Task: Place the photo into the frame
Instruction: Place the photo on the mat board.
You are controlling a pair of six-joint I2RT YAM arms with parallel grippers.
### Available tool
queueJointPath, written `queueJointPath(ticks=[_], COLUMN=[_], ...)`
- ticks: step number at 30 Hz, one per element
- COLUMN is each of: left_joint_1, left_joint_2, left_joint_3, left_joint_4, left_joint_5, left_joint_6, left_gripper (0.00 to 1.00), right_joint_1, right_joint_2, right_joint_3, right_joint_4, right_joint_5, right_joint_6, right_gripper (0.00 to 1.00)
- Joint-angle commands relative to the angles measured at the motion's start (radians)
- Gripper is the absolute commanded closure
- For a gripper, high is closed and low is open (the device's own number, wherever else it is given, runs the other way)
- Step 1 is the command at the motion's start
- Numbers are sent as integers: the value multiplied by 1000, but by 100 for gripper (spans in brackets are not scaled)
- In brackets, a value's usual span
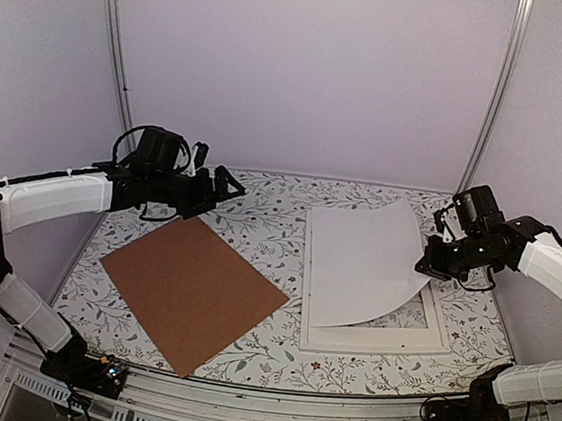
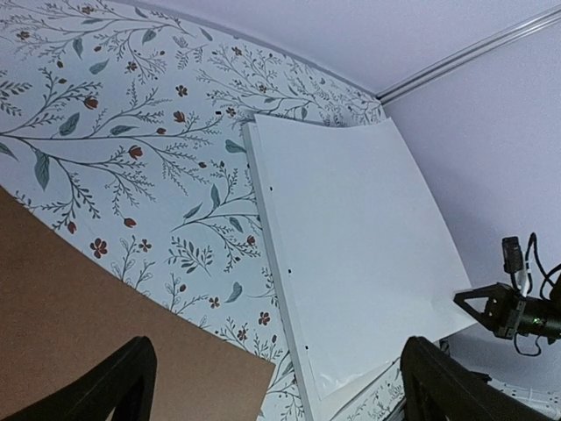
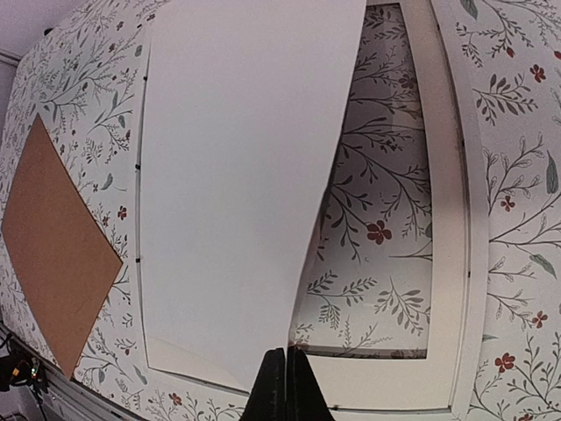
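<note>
Pinching the photo (image 1: 361, 264) by its right edge, right gripper (image 1: 426, 269) is clamped on it. Sheet is white side up and curled, left edge down on the frame (image 1: 378, 343), long axis near-to-far like the frame's. Left gripper (image 1: 226, 183) spread wide, hovering past the brown board (image 1: 192, 292).

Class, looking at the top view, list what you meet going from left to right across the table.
Brown board → photo, white side showing → right hand pinching its edge. The frame under the photo overlaps it, so it is left out.
</note>
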State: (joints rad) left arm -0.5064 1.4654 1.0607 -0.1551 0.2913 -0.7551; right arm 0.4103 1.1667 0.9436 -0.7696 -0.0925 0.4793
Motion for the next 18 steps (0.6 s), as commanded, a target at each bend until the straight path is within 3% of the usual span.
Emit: queueJointPath(ticks=[1, 18], left_joint_1=[-17, -26], left_joint_2=[18, 40], left_joint_3=[4, 19], left_joint_4=[7, 7], left_joint_5=[4, 15], left_joint_6=[18, 20], left_gripper=[0, 0], right_joint_1=[-11, -11], right_joint_2=[7, -43], right_joint_3=[23, -52], right_joint_4=[-37, -97], right_joint_5=[-84, 5], right_joint_6=[-61, -20], right_gripper=[100, 100])
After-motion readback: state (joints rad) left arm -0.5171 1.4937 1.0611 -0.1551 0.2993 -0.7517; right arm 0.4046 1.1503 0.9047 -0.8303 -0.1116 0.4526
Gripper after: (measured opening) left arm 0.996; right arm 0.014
